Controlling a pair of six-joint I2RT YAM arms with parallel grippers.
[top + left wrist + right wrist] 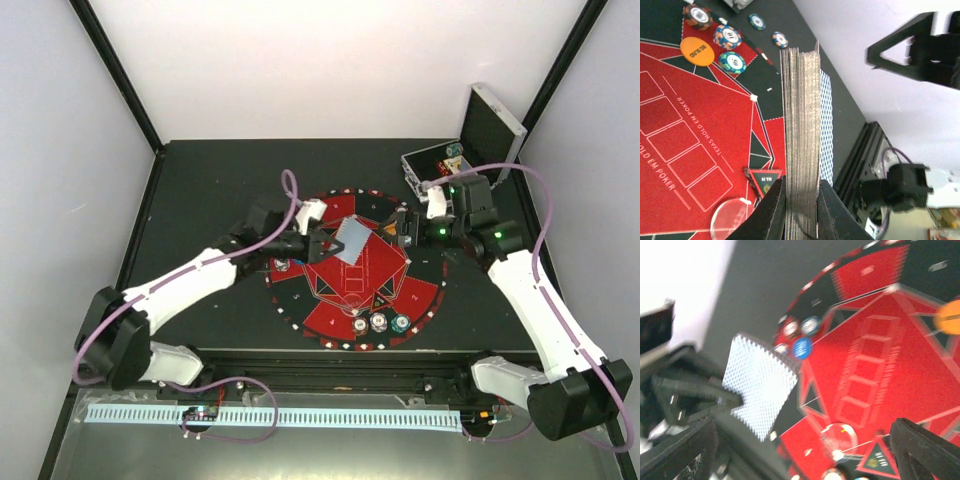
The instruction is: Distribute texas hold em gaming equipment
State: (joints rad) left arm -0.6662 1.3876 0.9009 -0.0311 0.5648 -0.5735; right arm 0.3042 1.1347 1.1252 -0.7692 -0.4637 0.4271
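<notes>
While left claw (801, 189) pinches card deck (801, 120), btm cropped, rt cam blurry

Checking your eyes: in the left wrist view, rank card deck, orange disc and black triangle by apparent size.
Largest: card deck, though nearest the camera.
Then orange disc and black triangle, too alike to rank.

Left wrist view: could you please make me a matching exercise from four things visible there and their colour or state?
Things:
1 card deck
2 marker disc
3 triangle marker
4 mat

Colour or state:
a red
b clamped in the left gripper
c orange
d black

Pairs: 1-b, 2-c, 3-d, 4-a
</notes>
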